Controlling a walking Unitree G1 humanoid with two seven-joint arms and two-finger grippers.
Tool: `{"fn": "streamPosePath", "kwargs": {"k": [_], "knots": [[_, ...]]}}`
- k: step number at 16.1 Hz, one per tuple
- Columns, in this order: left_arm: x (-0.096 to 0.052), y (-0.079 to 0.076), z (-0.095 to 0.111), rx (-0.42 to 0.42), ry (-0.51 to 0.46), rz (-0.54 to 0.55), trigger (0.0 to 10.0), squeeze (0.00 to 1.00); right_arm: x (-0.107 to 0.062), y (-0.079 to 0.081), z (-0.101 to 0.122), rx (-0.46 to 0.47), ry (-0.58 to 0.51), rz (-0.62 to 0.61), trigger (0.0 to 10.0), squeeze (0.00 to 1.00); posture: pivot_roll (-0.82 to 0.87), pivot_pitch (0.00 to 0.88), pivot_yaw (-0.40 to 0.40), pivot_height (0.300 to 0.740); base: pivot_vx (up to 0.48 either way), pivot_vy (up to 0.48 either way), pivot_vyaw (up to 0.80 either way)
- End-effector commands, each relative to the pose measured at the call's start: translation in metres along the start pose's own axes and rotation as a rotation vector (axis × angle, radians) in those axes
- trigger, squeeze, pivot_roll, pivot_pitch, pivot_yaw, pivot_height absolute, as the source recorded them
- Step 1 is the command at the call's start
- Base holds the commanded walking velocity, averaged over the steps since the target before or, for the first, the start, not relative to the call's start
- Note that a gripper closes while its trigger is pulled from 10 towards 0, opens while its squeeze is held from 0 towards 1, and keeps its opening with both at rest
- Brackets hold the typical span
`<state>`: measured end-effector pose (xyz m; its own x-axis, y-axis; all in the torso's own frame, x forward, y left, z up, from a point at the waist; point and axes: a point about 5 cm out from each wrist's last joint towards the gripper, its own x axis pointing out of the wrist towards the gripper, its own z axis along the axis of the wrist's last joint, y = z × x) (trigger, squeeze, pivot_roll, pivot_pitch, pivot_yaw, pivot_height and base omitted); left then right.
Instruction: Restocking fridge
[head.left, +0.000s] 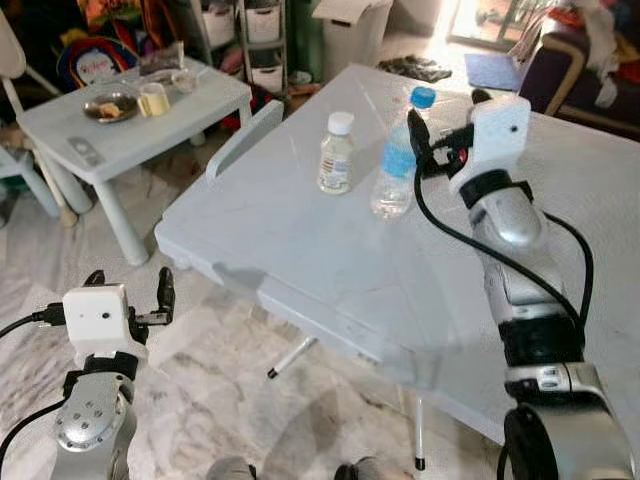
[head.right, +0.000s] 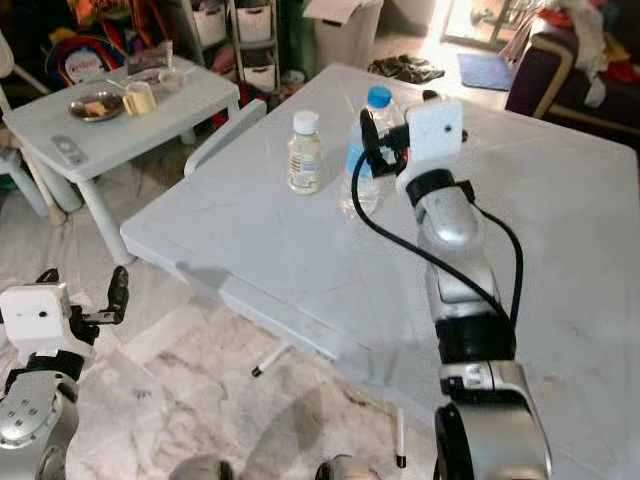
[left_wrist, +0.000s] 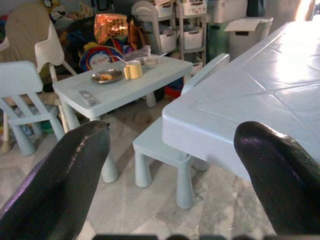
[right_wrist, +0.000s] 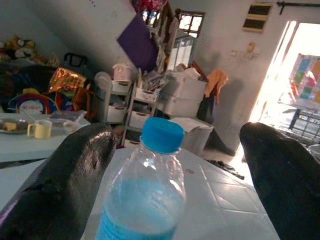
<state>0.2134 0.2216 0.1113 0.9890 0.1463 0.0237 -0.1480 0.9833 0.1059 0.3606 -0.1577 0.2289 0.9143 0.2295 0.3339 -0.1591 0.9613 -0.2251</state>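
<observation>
A clear water bottle (head.left: 396, 168) with a blue cap (right_wrist: 161, 135) stands upright on the big pale folding table (head.left: 300, 250). Just to its left is a small white-capped bottle (head.left: 336, 155) of pale liquid. My right gripper (head.left: 446, 118) is open and reaches over the table at cap height. In the right wrist view the water bottle rises between the two black fingers (right_wrist: 65, 185), with a gap on each side. My left gripper (head.left: 130, 287) hangs open and holds nothing, low beside the table's near left corner, above the marble floor.
A low white children's table (head.left: 130, 130) at the back left carries a plate, a cup and a remote. A small white children's chair stands against the big table's left edge. Storage drawers and a bin (head.left: 350, 30) line the back; a dark sofa (head.left: 570, 60) is far right.
</observation>
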Motion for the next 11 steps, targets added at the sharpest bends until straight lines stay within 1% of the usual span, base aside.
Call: {"fn": "streamPosePath", "kwargs": {"k": [1, 5, 6, 7, 8, 9, 10, 11], "knots": [[-0.003, 0.002, 0.003, 0.024, 0.002, -0.018, 10.0, 0.0, 0.007, -0.003, 0.006, -0.002, -0.019, 0.012, 10.0, 0.0, 0.09, 0.102, -0.008, 0.74, 0.0, 0.0, 0.0], [-0.005, 0.006, 0.004, 0.036, 0.005, -0.016, 10.0, 0.0, 0.016, -0.002, 0.006, 0.0, -0.01, 0.025, 10.0, 0.0, 0.1, 0.112, -0.003, 0.74, 0.0, 0.0, 0.0], [-0.006, 0.006, 0.004, 0.042, 0.01, -0.022, 10.0, 0.0, 0.028, -0.003, 0.006, 0.003, 0.014, 0.048, 10.0, 0.0, 0.11, 0.119, 0.002, 0.74, 0.0, 0.0, 0.0], [-0.007, 0.005, 0.004, 0.045, 0.013, -0.027, 10.0, 0.0, 0.035, -0.003, 0.006, 0.001, 0.03, 0.063, 10.0, 0.0, 0.11, 0.119, 0.002, 0.74, 0.0, 0.0, 0.0], [-0.007, 0.004, 0.003, 0.046, 0.016, -0.03, 10.0, 0.0, 0.039, -0.004, 0.006, -0.013, 0.039, 0.058, 8.7, 0.0, 0.11, 0.122, 0.003, 0.74, 0.0, 0.0, 0.0], [-0.008, 0.004, 0.003, 0.047, 0.017, -0.031, 10.0, 0.0, 0.04, -0.005, 0.006, -0.02, 0.048, 0.051, 2.5, 0.0, 0.11, 0.122, 0.003, 0.74, 0.0, 0.0, 0.0], [-0.008, 0.004, 0.004, 0.049, 0.019, -0.031, 10.0, 0.0, 0.043, -0.006, 0.005, -0.031, 0.061, 0.041, 1.6, 0.0, 0.12, 0.121, -0.001, 0.74, 0.0, 0.0, 0.0], [-0.008, 0.004, 0.004, 0.05, 0.021, -0.03, 10.0, 0.0, 0.045, -0.006, 0.005, -0.032, 0.067, 0.043, 2.0, 0.0, 0.12, 0.123, -0.001, 0.74, 0.0, 0.0, 0.0]]}}
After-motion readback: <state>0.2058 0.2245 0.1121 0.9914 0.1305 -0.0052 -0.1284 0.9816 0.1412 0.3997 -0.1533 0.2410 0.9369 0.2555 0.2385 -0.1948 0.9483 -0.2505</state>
